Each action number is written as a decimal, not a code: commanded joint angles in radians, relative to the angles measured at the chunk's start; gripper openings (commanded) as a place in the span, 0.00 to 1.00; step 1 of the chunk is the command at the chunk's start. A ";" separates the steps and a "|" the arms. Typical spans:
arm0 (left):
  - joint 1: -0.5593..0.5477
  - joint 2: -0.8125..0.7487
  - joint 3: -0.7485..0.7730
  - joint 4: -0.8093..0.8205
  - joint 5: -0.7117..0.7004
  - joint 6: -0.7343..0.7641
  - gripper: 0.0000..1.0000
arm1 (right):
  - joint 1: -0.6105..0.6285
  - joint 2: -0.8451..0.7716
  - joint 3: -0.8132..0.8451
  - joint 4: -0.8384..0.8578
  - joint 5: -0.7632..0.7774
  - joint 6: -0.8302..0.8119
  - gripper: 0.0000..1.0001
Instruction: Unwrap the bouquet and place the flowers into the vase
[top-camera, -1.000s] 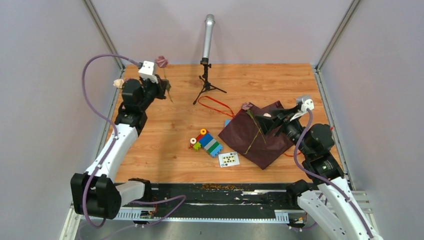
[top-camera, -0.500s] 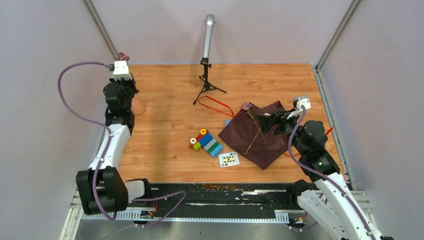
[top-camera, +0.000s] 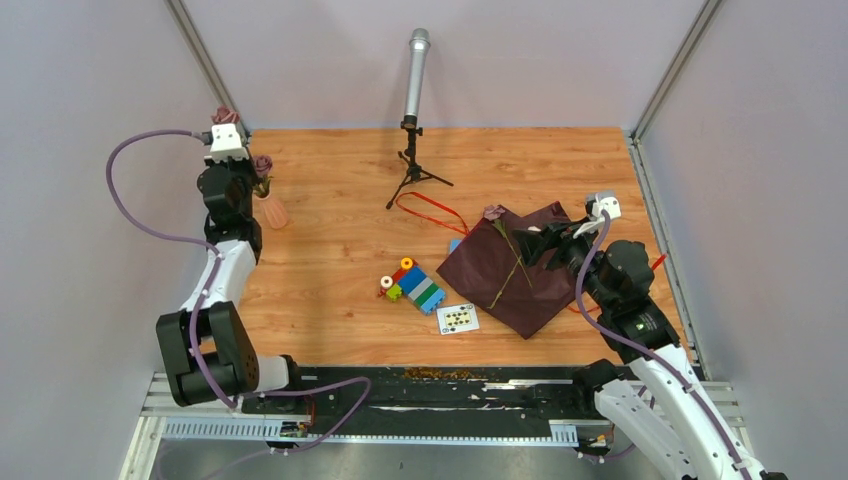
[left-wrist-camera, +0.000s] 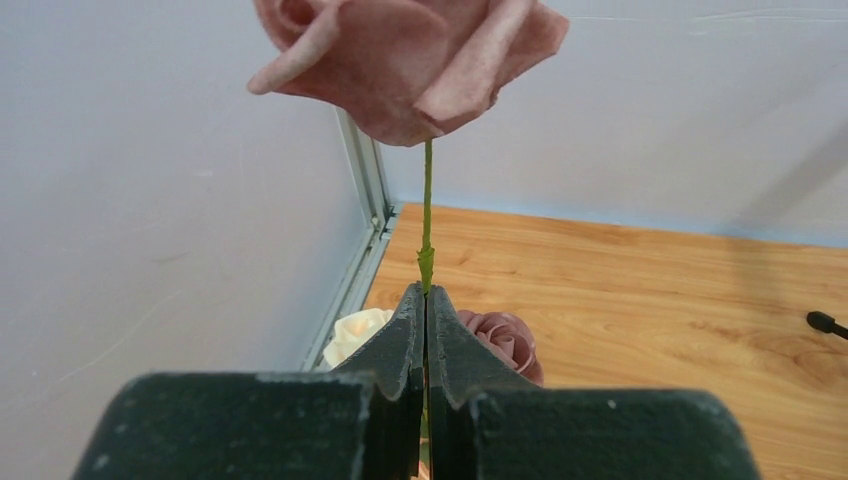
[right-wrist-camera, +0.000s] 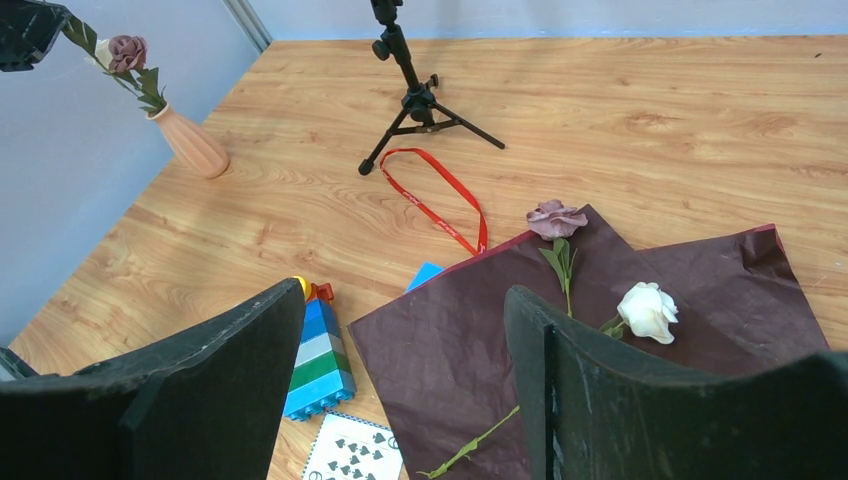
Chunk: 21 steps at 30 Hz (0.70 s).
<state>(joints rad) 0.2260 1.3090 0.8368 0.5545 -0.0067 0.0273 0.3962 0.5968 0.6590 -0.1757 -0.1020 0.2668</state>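
Left gripper (left-wrist-camera: 426, 300): jaws closed on the thin green stem of a dusty-pink rose (left-wrist-camera: 405, 55), held upright near the salmon vase (top-camera: 272, 211) at the far left corner of the table (top-camera: 350, 170); the vase holds a purple bloom (left-wrist-camera: 505, 340) and a cream bloom (left-wrist-camera: 355, 330). Right gripper (right-wrist-camera: 402, 300): jaws wide apart, holding nothing, over the flattened maroon wrap (right-wrist-camera: 450, 370), on which lie a purple rose (right-wrist-camera: 556, 218) and a white rose (right-wrist-camera: 647, 310), with the red ribbon (right-wrist-camera: 430, 200) touching its far edge.

held rose (left-wrist-camera: 405, 60): top cropped | cream rose (left-wrist-camera: 352, 335): partly behind left gripper (left-wrist-camera: 426, 300)
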 joint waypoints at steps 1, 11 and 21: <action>0.018 0.025 0.010 0.108 0.023 -0.022 0.00 | 0.002 -0.002 0.008 0.022 0.004 0.001 0.74; 0.033 0.074 -0.017 0.169 0.010 -0.009 0.00 | 0.001 -0.006 0.007 0.021 -0.004 0.006 0.74; 0.035 0.115 -0.062 0.246 0.010 -0.022 0.00 | 0.001 -0.008 0.010 0.018 -0.007 0.002 0.75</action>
<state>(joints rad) 0.2497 1.4143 0.7818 0.7033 0.0029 0.0193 0.3962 0.5968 0.6590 -0.1768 -0.1055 0.2672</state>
